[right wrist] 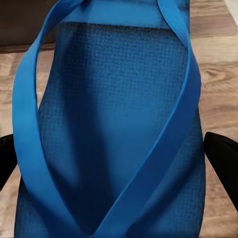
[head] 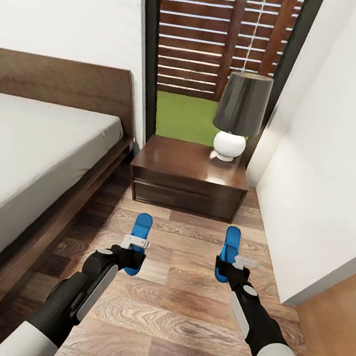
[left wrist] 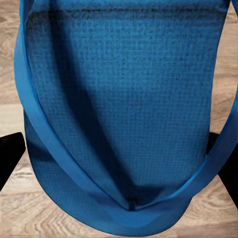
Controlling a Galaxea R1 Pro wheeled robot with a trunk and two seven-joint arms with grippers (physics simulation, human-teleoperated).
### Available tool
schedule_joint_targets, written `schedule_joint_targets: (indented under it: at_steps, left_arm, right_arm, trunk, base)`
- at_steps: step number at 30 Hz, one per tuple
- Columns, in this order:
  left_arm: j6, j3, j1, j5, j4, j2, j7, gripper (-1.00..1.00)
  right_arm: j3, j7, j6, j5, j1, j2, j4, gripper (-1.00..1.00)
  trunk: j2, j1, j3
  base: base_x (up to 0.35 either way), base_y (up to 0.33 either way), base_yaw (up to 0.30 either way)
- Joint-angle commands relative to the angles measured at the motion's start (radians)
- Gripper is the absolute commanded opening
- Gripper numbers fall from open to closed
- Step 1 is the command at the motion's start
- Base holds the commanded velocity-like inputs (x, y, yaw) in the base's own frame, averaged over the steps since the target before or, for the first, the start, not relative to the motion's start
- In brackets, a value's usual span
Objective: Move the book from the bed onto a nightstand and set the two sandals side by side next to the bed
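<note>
Wood-plank floor lies beside the bed. One blue sandal is held in the left hand, its mate apparently in the right hand. Set down so far apart, toward 12 o'clock, the pair could be left unpaired.

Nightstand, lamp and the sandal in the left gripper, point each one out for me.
nightstand [head: 177, 163], head view, bare part of its dark wooden top.
lamp [head: 243, 103], head view, middle of its dark shade.
left sandal [left wrist: 124, 94], left wrist view, textured blue footbed between the straps.

Wood-plank floor carries the bed and nightstand.
</note>
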Motion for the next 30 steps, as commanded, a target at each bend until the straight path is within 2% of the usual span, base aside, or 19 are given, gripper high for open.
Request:
schedule_joint_targets:
  at_steps: [1, 19, 25, 30]
  left_arm:
    - [0.004, -0.001, -0.001, 0.010, -0.001, 0.000, 0.009, -1.00]
    - [0.004, 0.001, -0.001, 0.009, 0.000, -0.001, 0.009, -1.00]
    - [0.004, 0.001, -0.001, 0.009, -0.001, 0.001, 0.009, -1.00]
    - [0.004, 0.001, -0.001, 0.009, -0.001, 0.001, 0.009, -1.00]
  right_arm:
    - [0.008, -0.009, 0.003, -0.009, 0.000, -0.002, -0.002, -1.00]
    - [0.008, -0.010, 0.003, -0.008, 0.000, -0.002, -0.001, -1.00]
    - [0.008, -0.011, 0.003, -0.008, 0.000, -0.002, -0.001, -1.00]
    - [0.008, -0.011, 0.003, -0.009, 0.000, -0.002, 0.000, -1.00]
  trunk:
    - [0.000, 0.000, -0.001]
    - [0.000, 0.000, -0.001]
    - [0.000, 0.000, -0.001]
    - [0.000, 0.000, -0.001]
  base:
    - [0.154, -0.152, 0.256]
    - [0.208, -0.234, 0.256]
    - [0.097, -0.234, 0.256]
    - [0.011, -0.042, 0.256]
